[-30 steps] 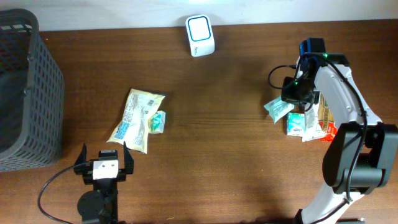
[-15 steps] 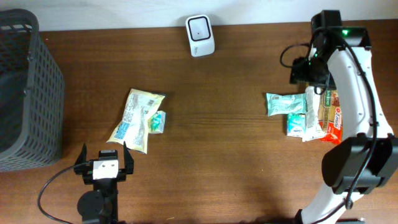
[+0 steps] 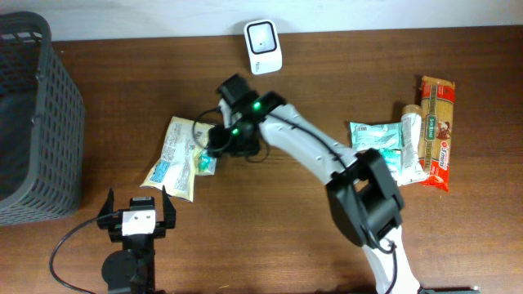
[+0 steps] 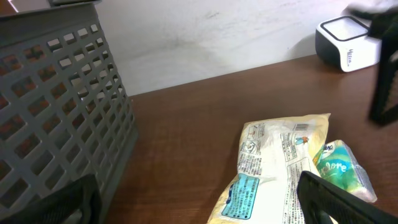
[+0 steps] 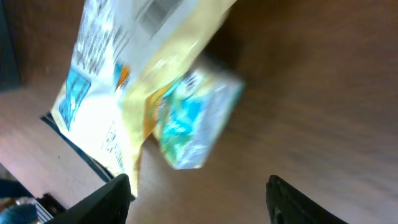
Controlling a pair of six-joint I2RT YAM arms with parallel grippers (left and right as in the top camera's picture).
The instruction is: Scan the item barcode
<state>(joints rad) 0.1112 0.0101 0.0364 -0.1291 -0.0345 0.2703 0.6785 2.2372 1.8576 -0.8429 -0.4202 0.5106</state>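
right gripper (image 3: 211,145): over small teal packet (image 3: 207,164), beside flat yellow plastic bag (image 3: 174,151), left half of brown wooden table (image 3: 278,237)
white box-shaped scanner (image 3: 263,46): far edge
grey mesh basket (image 3: 37,122): left edge

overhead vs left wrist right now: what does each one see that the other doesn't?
Overhead only: the right arm in full, stretched across the table to the left pile, and the right-hand pile, teal packets beside a pasta pack.
Left wrist only: the grey basket seen side-on, with its lattice wall close up, and the side face of the white scanner. The right arm is at most a dark blur at the frame's right edge.
Both: the basket, the scanner, and the yellow bag with the small teal packet beside it.
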